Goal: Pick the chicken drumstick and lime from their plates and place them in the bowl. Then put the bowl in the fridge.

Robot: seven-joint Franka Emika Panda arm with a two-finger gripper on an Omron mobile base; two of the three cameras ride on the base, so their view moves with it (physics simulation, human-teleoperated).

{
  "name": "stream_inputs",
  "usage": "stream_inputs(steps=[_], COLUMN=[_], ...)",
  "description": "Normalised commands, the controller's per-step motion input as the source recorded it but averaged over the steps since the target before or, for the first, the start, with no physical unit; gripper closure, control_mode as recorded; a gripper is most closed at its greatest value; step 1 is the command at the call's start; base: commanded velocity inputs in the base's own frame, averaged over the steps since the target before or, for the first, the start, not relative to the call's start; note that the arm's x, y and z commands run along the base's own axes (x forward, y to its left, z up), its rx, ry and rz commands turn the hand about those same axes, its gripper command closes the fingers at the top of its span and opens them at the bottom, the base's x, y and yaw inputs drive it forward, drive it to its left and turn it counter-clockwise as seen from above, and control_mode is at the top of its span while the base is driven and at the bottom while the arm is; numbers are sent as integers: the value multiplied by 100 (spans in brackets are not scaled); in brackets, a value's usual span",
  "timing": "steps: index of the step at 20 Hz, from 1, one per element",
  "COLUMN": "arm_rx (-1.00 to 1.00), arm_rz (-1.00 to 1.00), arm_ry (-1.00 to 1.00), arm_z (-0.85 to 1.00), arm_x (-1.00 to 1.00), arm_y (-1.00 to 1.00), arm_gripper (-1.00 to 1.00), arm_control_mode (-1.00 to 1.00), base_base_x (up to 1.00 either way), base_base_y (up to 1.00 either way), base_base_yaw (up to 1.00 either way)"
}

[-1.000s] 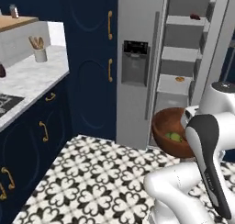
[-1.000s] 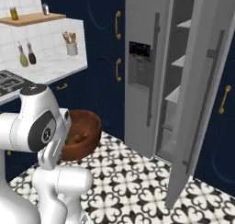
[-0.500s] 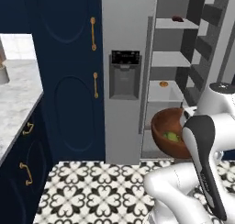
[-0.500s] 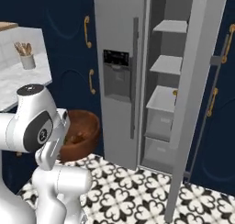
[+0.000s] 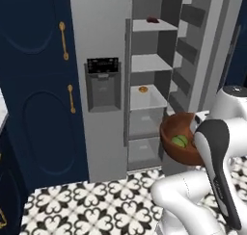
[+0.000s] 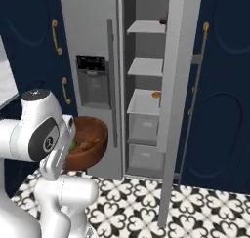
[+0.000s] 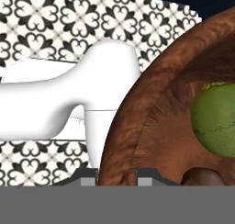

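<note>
Two base cameras face the open fridge [image 5: 103, 84]. From the left one, the bowl [image 5: 183, 145] hangs in the air beside the arm, in front of the lower shelves, with the lime [image 5: 180, 140] lying inside; a small orange item [image 5: 143, 89] sits on a middle shelf and a dark one [image 5: 153, 20] on the top shelf. From the right one, the bowl [image 6: 88, 142] shows brownish contents beside the white arm, above the patterned floor [image 6: 146, 208]. Looking along the hand [image 7: 117, 178], its fingers are clenched on the bowl's rim [image 7: 133, 117], the lime [image 7: 215, 120] inside, the chicken drumstick [image 7: 202, 177] a dark patch below it.
</note>
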Motion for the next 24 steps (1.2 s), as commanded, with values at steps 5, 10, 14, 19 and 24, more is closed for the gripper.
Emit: stream_inputs(steps=[5, 10, 14, 19, 24], arm_rx=[0, 0, 0, 0, 0], arm_rz=[0, 0, 0, 0, 0], arm_ry=[0, 0, 0, 0, 0], arm_z=[0, 0, 0, 0, 0], arm_x=[0, 0, 0, 0, 0], arm_y=[0, 0, 0, 0, 0], arm_gripper=[100, 100, 100, 100, 100], arm_control_mode=[100, 100, 100, 100, 100], base_base_x=[51, 65, 66, 70, 43], base_base_y=[20, 6, 3, 0, -15], base_base_yaw=[-26, -4, -6, -13, -15])
